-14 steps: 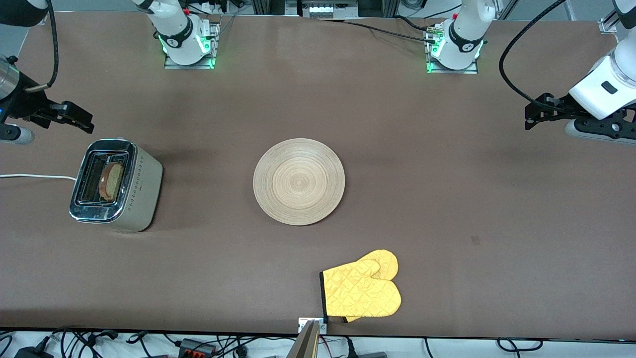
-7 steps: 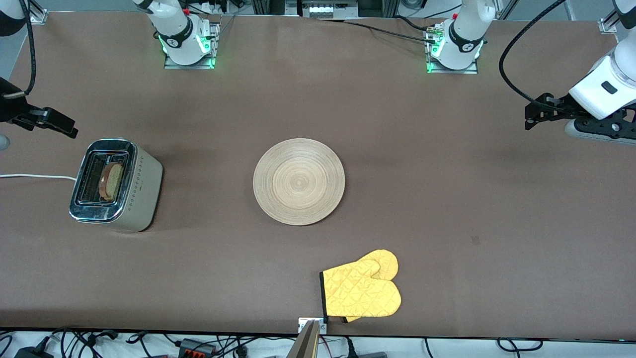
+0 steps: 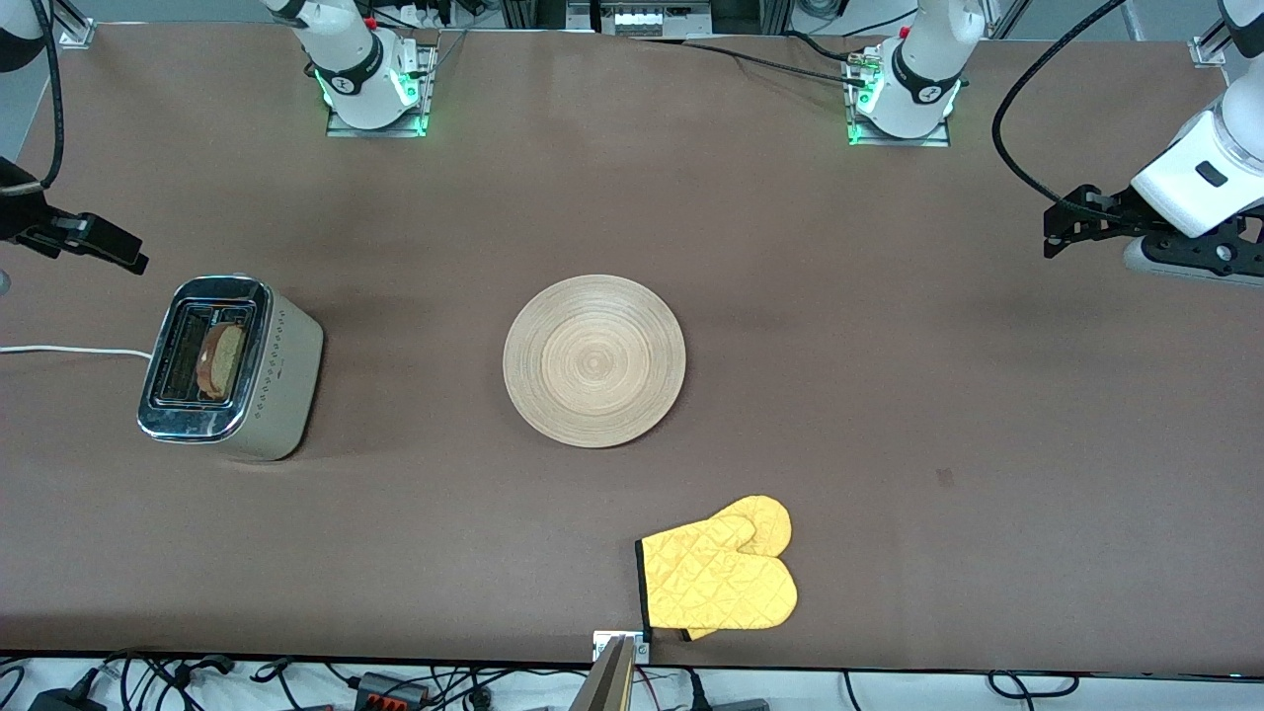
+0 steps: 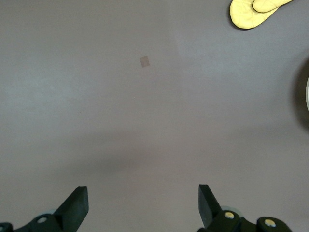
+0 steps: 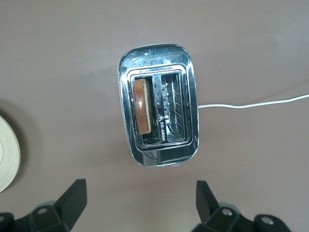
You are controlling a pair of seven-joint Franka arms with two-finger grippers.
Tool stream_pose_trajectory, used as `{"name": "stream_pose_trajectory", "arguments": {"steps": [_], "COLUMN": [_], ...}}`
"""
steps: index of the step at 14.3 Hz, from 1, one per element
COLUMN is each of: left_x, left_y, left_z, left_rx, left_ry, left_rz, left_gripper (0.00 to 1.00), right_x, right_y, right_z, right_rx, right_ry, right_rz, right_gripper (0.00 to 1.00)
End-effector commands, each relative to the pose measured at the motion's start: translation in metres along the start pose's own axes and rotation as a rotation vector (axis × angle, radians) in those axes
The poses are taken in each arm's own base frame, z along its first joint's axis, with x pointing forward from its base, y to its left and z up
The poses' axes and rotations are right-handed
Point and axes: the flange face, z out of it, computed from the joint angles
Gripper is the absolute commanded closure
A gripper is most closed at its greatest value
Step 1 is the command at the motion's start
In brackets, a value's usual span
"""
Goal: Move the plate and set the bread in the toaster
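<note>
The right gripper point(image 3: 133, 262) has drawn back toward the table edge, open and empty, hovering near the toaster's point(image 3: 232, 367) ten o'clock; the bread point(image 3: 221, 360) stands in a slot, the plate point(image 3: 593, 360) at centre; left gripper point(image 3: 1055, 237) waits, open and empty; both steps look done, only retreat remains.

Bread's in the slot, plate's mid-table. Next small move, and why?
Probably none beyond parking: the bread already stands in the toaster slot nearer the plate. The right tool is open above the toaster, and the left tool is open over bare table, so I'd retract both.
</note>
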Motion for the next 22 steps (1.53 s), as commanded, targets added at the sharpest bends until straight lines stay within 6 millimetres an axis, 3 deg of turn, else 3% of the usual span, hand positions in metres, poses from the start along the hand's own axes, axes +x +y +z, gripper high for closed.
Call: {"name": "stream_pose_trajectory", "arguments": {"steps": [1, 9, 12, 16, 22], "left_x": [-0.004, -0.005, -0.005, -0.005, -0.006], "left_y": [0.000, 0.001, 0.001, 0.005, 0.006], "left_z": [-0.008, -0.009, -0.009, -0.009, -0.008], "left_rx": [0.002, 0.002, 0.002, 0.002, 0.001], "left_ry": [0.001, 0.001, 0.001, 0.000, -0.011], "left_rz": [-0.009, -0.008, -0.008, -0.001, 0.000], "left_gripper": [0.00, 0.00, 0.00, 0.00, 0.00], "right_x": [0.000, 0.000, -0.002, 0.004, 0.009], "right_y": [-0.004, -0.005, -0.026, -0.009, -0.017], "right_z": [-0.002, -0.003, -0.005, 0.002, 0.010], "right_rx": [0.000, 0.004, 0.002, 0.002, 0.070], "right_ry": [0.004, 0.003, 0.008, -0.002, -0.015], "right_rz": [-0.006, -0.007, -0.034, -0.009, 0.009], "right_gripper": [0.00, 0.00, 0.00, 0.00, 0.00]}}
